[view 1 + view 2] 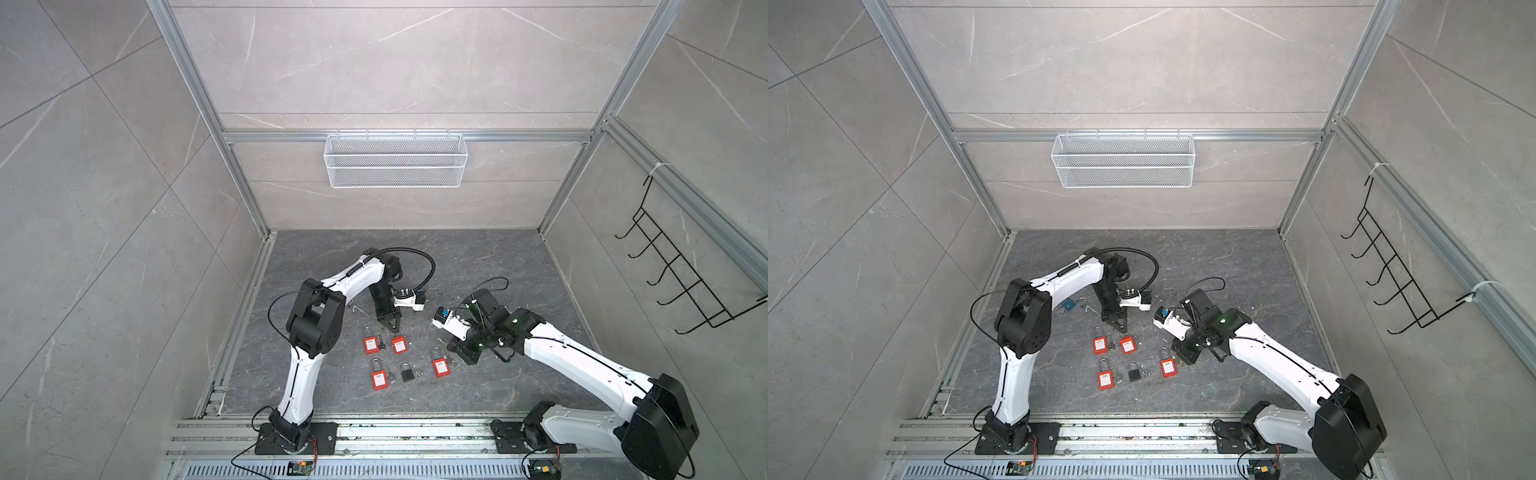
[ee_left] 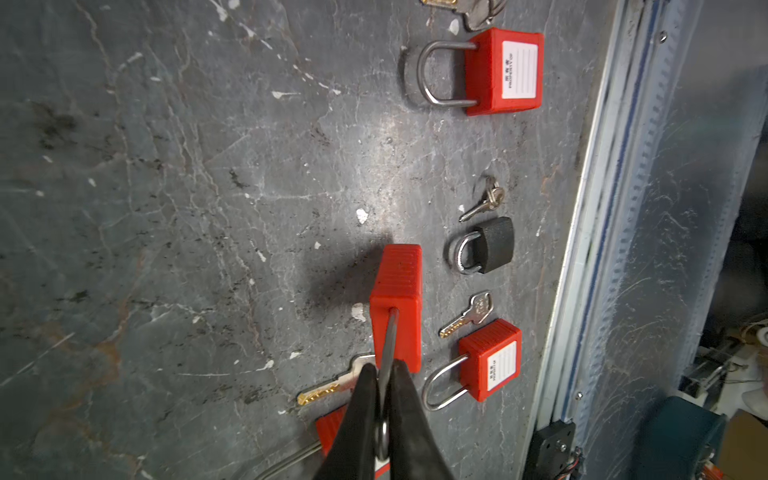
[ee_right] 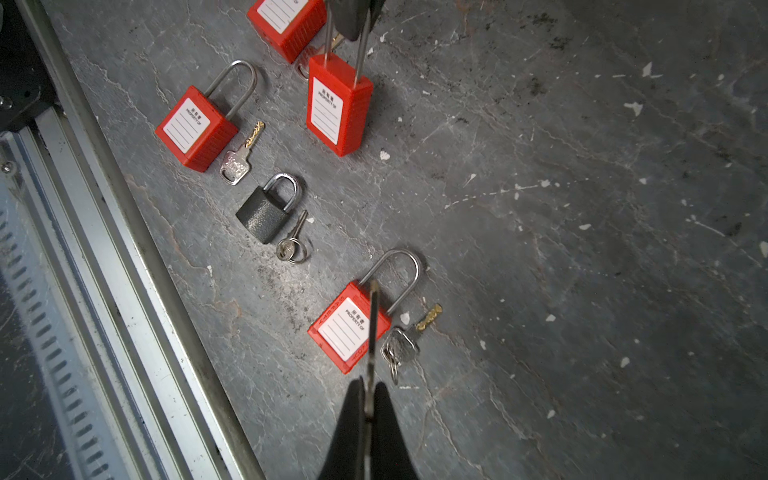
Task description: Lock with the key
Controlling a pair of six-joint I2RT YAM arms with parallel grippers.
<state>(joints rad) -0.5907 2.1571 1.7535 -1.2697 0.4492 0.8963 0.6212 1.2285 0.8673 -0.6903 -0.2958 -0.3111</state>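
Your red padlock (image 2: 397, 291) stood upright on the table (image 1: 478, 257), just far of the black padlock (image 2: 494, 245). Your left gripper (image 2: 384, 370) pinched its shackle. To its right, your right gripper (image 3: 368, 388) was clamped tight on the key (image 3: 373, 324).

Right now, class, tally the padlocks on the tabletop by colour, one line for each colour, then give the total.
Red padlocks: 4
Black padlock: 1
Blue padlock: 1
Total: 6
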